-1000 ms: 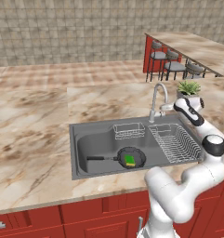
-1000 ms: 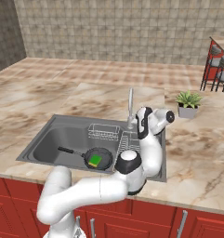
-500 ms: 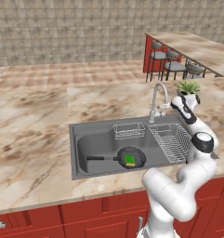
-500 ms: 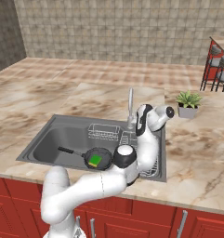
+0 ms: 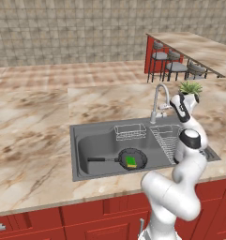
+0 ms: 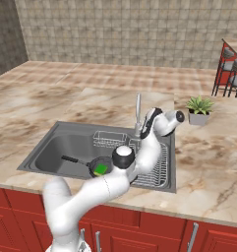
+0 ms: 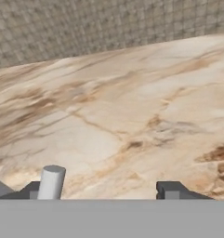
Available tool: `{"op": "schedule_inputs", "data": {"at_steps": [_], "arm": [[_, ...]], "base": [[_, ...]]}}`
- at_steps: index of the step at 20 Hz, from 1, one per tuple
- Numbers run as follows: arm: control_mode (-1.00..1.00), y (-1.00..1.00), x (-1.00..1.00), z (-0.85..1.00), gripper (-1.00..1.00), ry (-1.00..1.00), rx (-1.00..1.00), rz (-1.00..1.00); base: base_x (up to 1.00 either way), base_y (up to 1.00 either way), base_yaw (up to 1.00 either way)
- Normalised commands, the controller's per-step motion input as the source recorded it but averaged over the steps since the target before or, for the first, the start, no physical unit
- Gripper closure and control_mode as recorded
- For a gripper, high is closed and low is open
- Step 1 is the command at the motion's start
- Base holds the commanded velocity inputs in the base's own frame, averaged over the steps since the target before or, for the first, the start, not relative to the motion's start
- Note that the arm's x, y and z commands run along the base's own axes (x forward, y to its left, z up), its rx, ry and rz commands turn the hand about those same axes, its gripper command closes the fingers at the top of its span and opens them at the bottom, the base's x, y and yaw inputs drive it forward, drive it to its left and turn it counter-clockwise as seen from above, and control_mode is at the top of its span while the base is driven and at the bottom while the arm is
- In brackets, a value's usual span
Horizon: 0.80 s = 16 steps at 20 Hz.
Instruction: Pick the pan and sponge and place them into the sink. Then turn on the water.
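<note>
Two things, pan (image 5: 131, 159) and sponge (image 5: 131, 161), lie in sink (image 5: 81, 146). Gripper (image 7: 107, 191) has crept nearer faucet (image 5: 158, 97), fingers spread but closing. Water not on yet.

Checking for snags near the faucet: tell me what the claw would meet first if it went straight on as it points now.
Probably nothing soon. The claw points low across bare counter toward the tiled wall; the faucet lever stands beside one finger, though depth is unclear.
</note>
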Motion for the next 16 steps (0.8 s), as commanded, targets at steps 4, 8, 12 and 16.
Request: {"op": "schedule_inputs", "data": {"at_steps": [4,8,12,16], "arm": [[-1.00,-0.43,0.00,-0.18,1.00,0.05,0.01,-0.02],[-1.00,-0.56,0.00,-0.07,1.00,0.04,0.01,-0.03],[-1.00,-0.40,0.00,-0.15,1.00,-0.05,-0.09,-0.07],[-1.00,-0.19,-0.09,-0.24,1.00,-0.15,-0.17,-0.11]], "base": [[0.00,0.00,0.00],[0.00,0.00,0.00],[0.00,0.00,0.00],[0.00,0.00,0.00]]}}
